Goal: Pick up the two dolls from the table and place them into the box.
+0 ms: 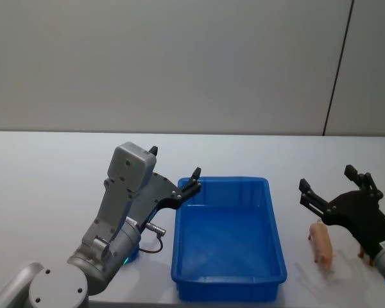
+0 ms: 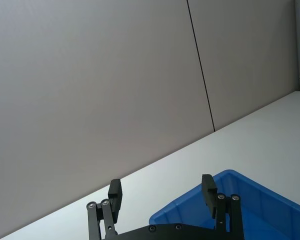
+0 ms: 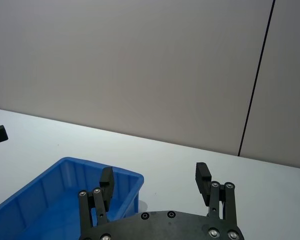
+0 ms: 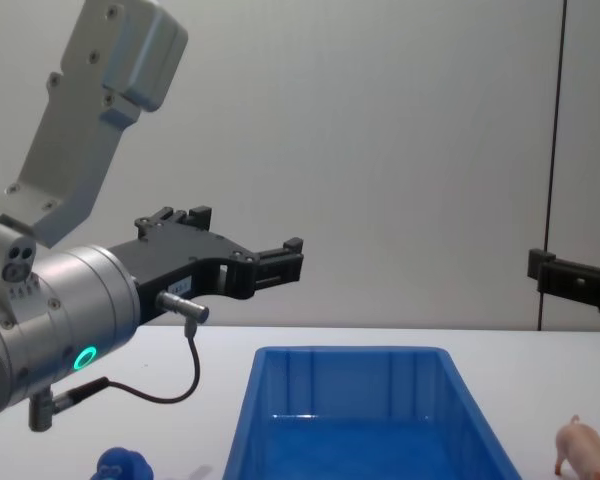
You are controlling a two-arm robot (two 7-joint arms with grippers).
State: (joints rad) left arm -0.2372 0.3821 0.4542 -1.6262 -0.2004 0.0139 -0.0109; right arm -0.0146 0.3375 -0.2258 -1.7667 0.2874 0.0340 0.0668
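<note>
The box (image 1: 274,226) was set on the white tabletop (image 1: 45,173) close to its front edge, about midway along it, and its glossy floor was bare.

The left arm was raised from the front-left corner of the tabletop. Its grey forearm was held nearly level, and the wrist was kept in line with it so that the left gripper (image 1: 174,163) was carried level in the air. The gripper was placed above the box's far-left corner and pointed toward the far-right corner of the tabletop. Its fingers (image 2: 208,188) were spread wide, and nothing was held between them.

The right arm was brought in from the front-right corner. The right gripper (image 1: 327,179) was held above the tabletop just to the right of the box, pointed toward the far edge. Its fingers (image 3: 202,176) were likewise spread wide apart and nothing was gripped.

The pig (image 1: 320,241) was stood upright on the tabletop beside the box's right wall, apart from it, beneath the right gripper and untouched by it. A blue doll (image 4: 120,466) was seen at the front edge, left of the box, under the left arm and partly hidden by it.
</note>
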